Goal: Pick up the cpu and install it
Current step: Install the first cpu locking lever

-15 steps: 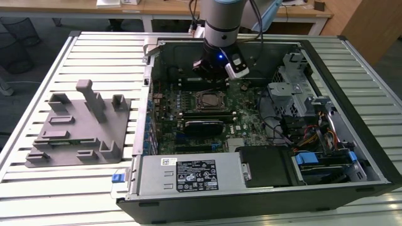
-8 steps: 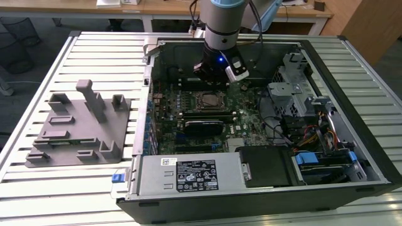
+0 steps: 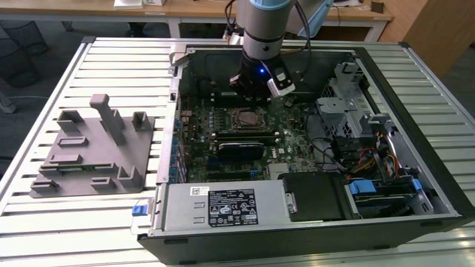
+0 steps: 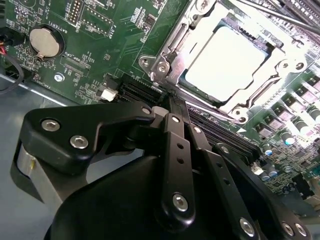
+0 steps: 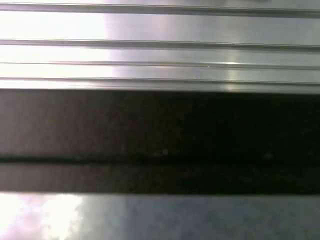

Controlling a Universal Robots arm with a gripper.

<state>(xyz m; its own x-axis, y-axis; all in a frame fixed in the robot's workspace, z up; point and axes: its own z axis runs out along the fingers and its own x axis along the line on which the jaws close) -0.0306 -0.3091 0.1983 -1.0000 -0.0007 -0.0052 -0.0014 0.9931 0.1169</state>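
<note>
The open computer case lies on its side on a slatted metal table, with wooden desks along the back of the room. On the table at the exterior view's left, well apart from the case, sits a grey plastic tray with upright posts. The slats around it are bare metal, and the case walls rise on every side of the green motherboard.

The arm reaches straight down into the far half of the case, its wrist glowing with a small blue light. The gripper hangs just beside the socket frame, on its far side in the exterior view. In the second wrist view its black linkage bars run together to a narrow point, so the jaws look closed up with nothing between them, though the very tips are hard to make out.

The cpu lies flat inside the socket frame, its pale shiny top facing up, near the middle of the board.

Close around stand a black expansion card, a drive cage with loose cables at the exterior view's right, and the power supply nearest the front. A round coin battery sits on the board, off to one side of the socket.
</note>
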